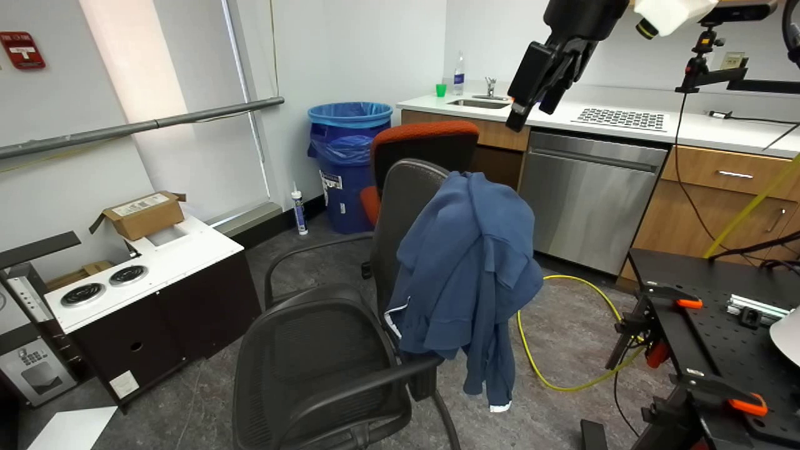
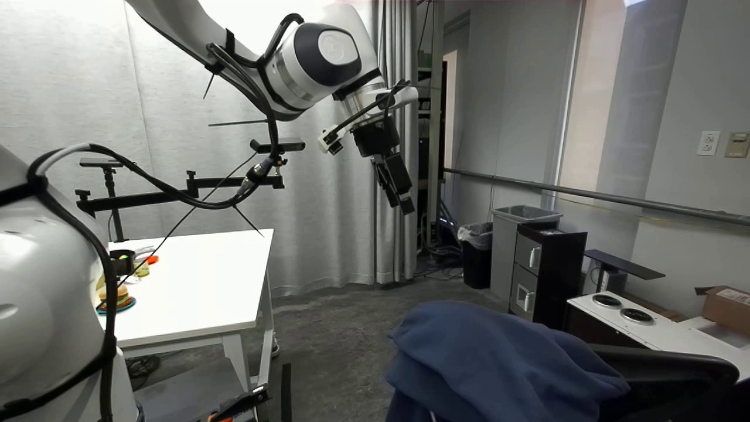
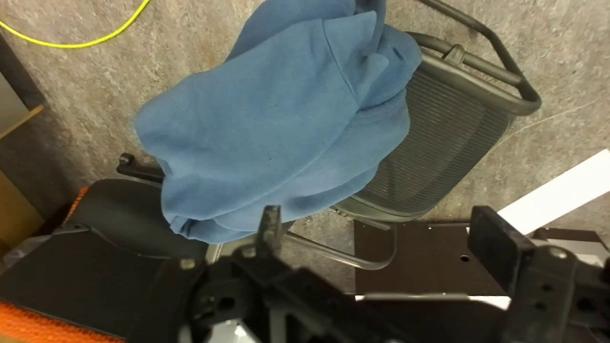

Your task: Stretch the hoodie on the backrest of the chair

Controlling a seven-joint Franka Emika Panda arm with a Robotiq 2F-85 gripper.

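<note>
The denim-blue hoodie [image 1: 462, 262] hangs bunched over one side of the top of the black chair's backrest [image 1: 405, 200], leaving the opposite upper corner bare. A sleeve with a white cuff edge dangles low behind it. In both exterior views my gripper [image 1: 531, 114] [image 2: 401, 203] is up in the air, above and apart from the hoodie [image 2: 486, 357]. From the wrist, the hoodie [image 3: 271, 119] lies below, covering much of the backrest, while the chair's mesh seat [image 3: 438, 143] shows beside it. My gripper [image 3: 381, 233] stands wide open, nothing between its fingers.
An orange-backed chair [image 1: 428, 134] stands right behind the black chair, near a blue bin [image 1: 350, 165]. A black metal table [image 1: 719, 325] and a yellow cable [image 1: 531, 362] lie to one side. A toy stove [image 1: 156, 275] stands across from the seat.
</note>
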